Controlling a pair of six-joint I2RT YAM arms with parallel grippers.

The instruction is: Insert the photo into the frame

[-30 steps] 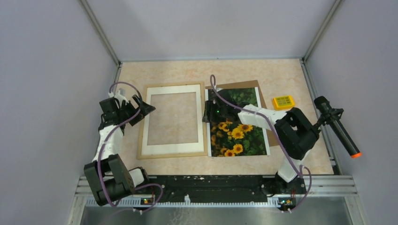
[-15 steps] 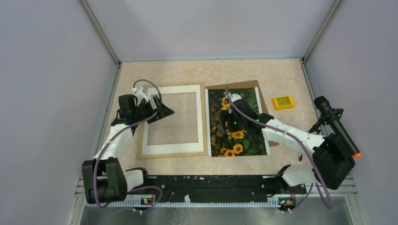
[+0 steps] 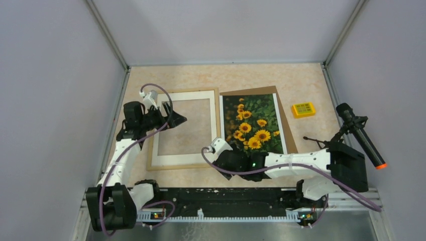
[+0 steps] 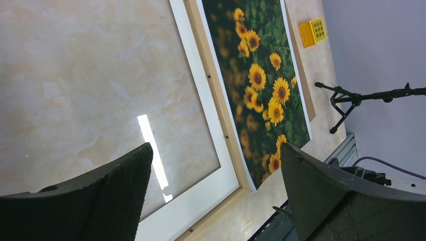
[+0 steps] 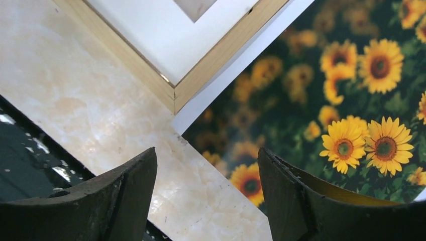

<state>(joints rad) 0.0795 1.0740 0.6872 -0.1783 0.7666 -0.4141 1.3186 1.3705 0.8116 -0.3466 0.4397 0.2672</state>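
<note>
Top external: the frame (image 3: 183,167) of light wood is laid flat left of centre on the table (image 3: 201,75). A white mat (image 3: 187,159) sits inside it, and tabletop is seen through the opening. The photo (image 3: 253,123), sunflowers on dark green, is laid flat just beside the frame's right edge on a brown board (image 3: 251,91), not in the frame. Its near edge is covered by the right arm (image 3: 296,161), whose fingers cannot be made out here. The left gripper (image 3: 176,119) is held over the frame's left part. A yellow block (image 3: 303,109) with a grid of green squares is set right of the board; any marks on it are too small to read. A black rod with orange tip (image 3: 361,138) is seen at the right edge.

Left wrist: jaws are spread wide, nothing held. A glare streak is seen inside the mat opening. Finger bases are cut off at the bottom.

Right wrist: the right gripper (image 5: 206,155) is parted, nothing gripped. The frame corner and the photo's white-edged corner are seen meeting beneath it. Nearby flowers are blurred.
</note>
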